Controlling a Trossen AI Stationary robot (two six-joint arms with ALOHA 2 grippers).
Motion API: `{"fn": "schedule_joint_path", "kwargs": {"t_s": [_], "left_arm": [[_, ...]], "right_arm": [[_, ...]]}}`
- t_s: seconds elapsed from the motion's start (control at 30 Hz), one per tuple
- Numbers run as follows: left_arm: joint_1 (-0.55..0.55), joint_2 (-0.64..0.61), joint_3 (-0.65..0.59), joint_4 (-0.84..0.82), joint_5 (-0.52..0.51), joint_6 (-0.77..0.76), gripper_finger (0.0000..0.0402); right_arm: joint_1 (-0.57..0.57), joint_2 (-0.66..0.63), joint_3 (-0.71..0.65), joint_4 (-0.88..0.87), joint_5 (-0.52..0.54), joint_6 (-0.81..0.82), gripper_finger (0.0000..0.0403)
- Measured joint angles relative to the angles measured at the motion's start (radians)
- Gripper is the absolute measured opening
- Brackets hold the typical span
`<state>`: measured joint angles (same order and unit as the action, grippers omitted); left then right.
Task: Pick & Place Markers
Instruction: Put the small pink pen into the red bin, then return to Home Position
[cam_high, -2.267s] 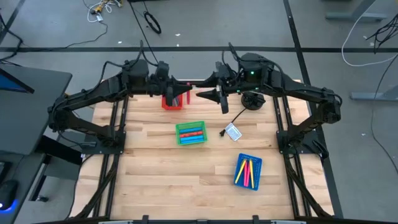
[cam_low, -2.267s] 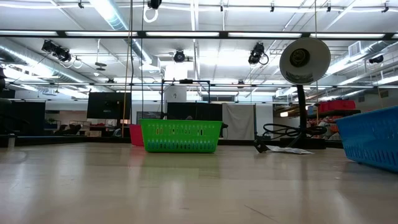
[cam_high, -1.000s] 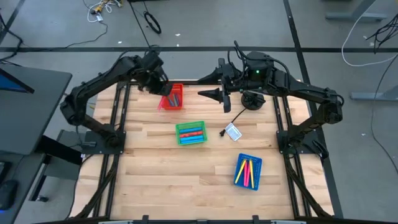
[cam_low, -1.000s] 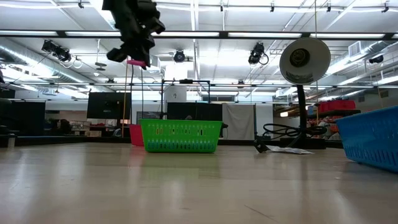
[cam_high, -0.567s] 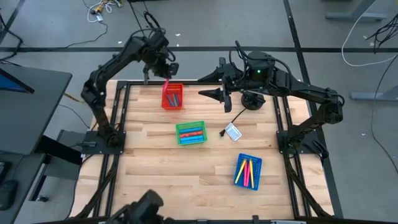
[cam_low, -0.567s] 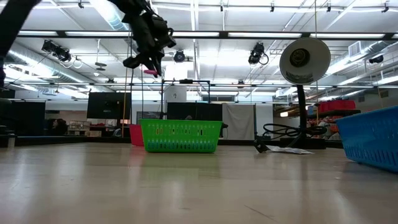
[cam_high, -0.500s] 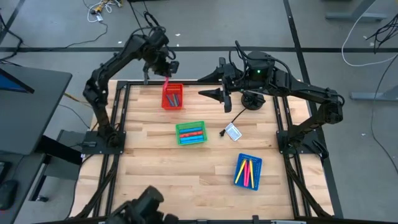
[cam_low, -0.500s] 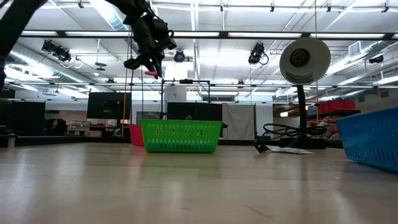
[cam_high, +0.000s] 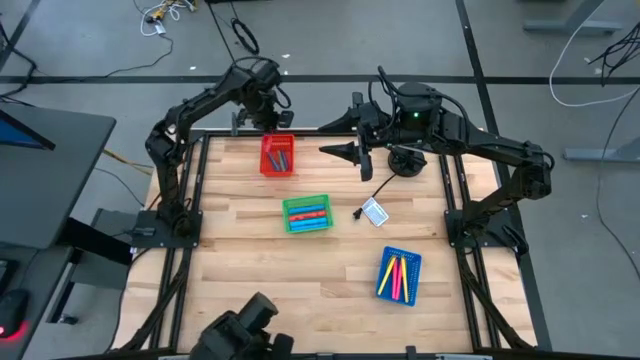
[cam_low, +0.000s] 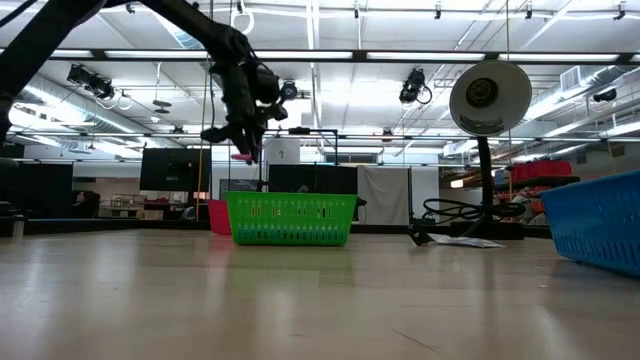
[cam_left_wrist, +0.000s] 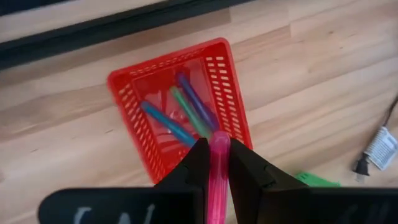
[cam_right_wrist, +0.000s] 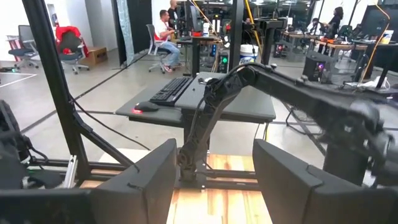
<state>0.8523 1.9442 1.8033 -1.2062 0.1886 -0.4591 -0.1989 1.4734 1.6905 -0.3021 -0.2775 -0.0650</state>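
Two arms are showing over the table. The left gripper is hanging in the air above the far side of the table, its fingers pinched on a pink marker that is sticking out between them and pointing down toward the red tray. In the low view this gripper is sitting high, well clear of the trays, with the pink marker showing at its tip. Blue, green and purple markers are lying inside the red tray. The green tray is standing near the table's middle with red and blue markers in it. The blue tray is sitting toward the near right, holding yellow, red and pink markers. The right gripper is waiting at the far right side, fingers partly open and holding nothing. A small card is lying beside the green tray.
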Motion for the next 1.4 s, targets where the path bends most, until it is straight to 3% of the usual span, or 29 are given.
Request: {"fn": "schedule_joint_path", "kwargs": {"t_s": [0.5, 0.93, 1.23, 1.4], "left_arm": [[0.016, 0.001, -0.361, 0.401, 0.093, -0.106, 0.0039], [0.000, 0.075, -0.399, 0.458, 0.096, -0.136, 0.0039], [0.010, 0.070, -0.389, 0.462, 0.121, -0.148, 0.0175], [0.009, 0.070, -0.389, 0.463, 0.159, -0.158, 0.0228]], "right_arm": [[0.000, 0.000, 0.000, -0.010, 0.000, 0.003, 0.0210], [0.000, 0.000, 0.000, -0.046, 0.000, 0.004, 0.0210], [0.000, 0.000, 0.000, -0.056, 0.000, 0.003, 0.0210], [0.000, 0.000, 0.000, -0.057, 0.000, -0.004, 0.0210]]}}
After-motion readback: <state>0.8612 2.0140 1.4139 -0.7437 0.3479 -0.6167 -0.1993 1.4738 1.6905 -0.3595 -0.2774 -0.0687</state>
